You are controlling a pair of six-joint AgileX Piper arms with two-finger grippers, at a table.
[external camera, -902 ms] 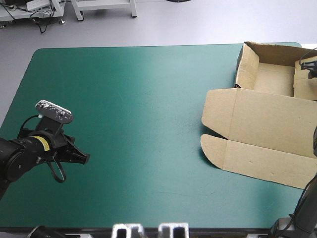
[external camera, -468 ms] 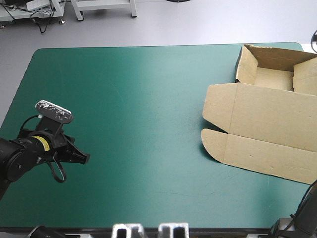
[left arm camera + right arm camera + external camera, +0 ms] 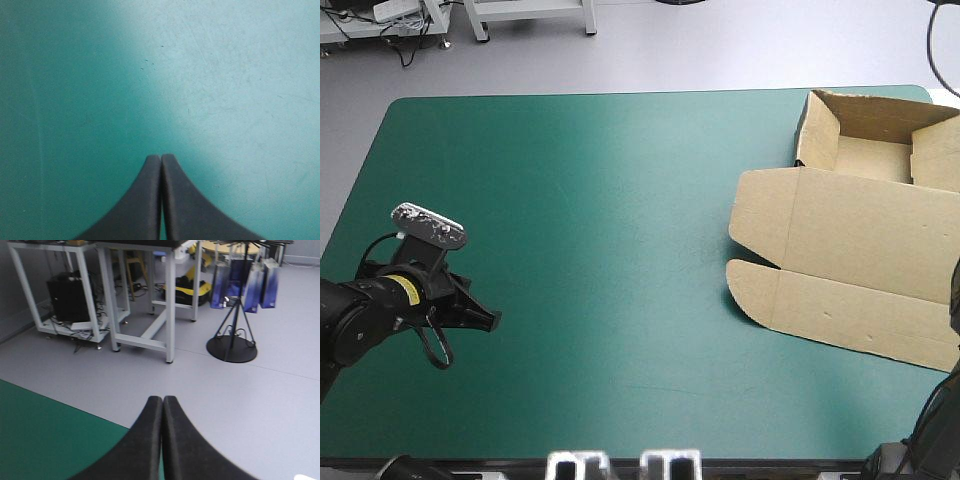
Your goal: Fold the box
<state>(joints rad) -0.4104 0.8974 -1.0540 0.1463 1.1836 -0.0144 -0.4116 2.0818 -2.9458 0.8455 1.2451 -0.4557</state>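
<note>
Well apart from the box (image 3: pixel 840 250), the left fingers (image 3: pixel 140 205) meet empty over teal-green cover (image 3: pixel 225 75); right fingers (image 3: pixel 140 445) likewise closed, raised.

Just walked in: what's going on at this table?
Nobody is handling anything. The brown box lies at the right side of the teal-green table, an open tray with its lid flat. The left claw is shut above the table, far from the box. The right claw, also shut, is raised, looking past the table's edge.
</note>
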